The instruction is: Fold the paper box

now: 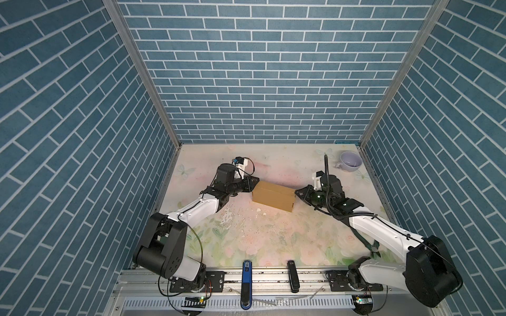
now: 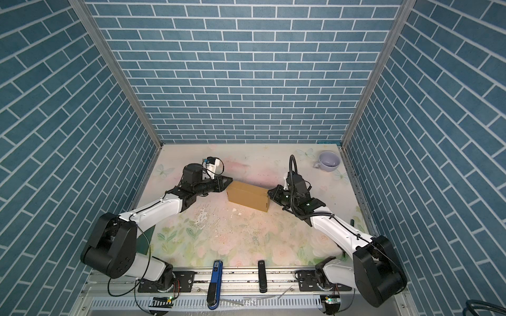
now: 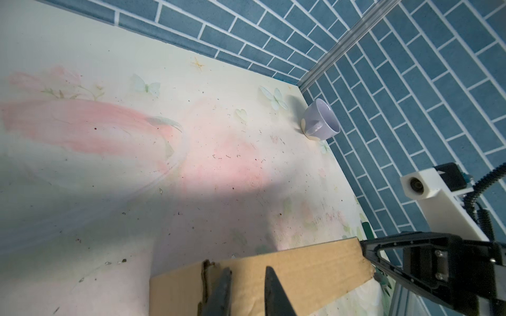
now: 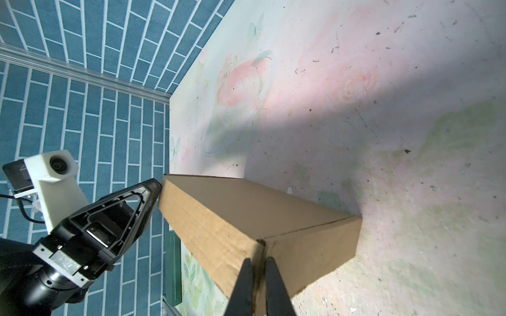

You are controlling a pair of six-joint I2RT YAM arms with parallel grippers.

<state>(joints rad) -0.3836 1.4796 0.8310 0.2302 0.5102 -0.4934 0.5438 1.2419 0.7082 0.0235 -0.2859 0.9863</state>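
The paper box [image 1: 273, 195] [image 2: 247, 196] is a closed brown cardboard block lying slantwise at mid-table. My left gripper [image 1: 253, 183] [image 2: 228, 180] sits at its left end. In the left wrist view the fingertips [image 3: 247, 269] lie over the cardboard face [image 3: 301, 268], a narrow gap apart, with nothing between them. My right gripper [image 1: 297, 192] [image 2: 269, 191] is at the right end. Its fingers [image 4: 258, 260] are pinched on the box's corner edge [image 4: 246, 213]. The left gripper's tip [image 4: 156, 186] touches the left end of the box.
A lilac cup [image 1: 351, 161] [image 2: 329, 161] [image 3: 323, 120] stands in the far right corner by the wall. A blue tool [image 1: 246, 284] and a black one [image 1: 293, 276] lie across the front rail. Blue brick walls close in three sides.
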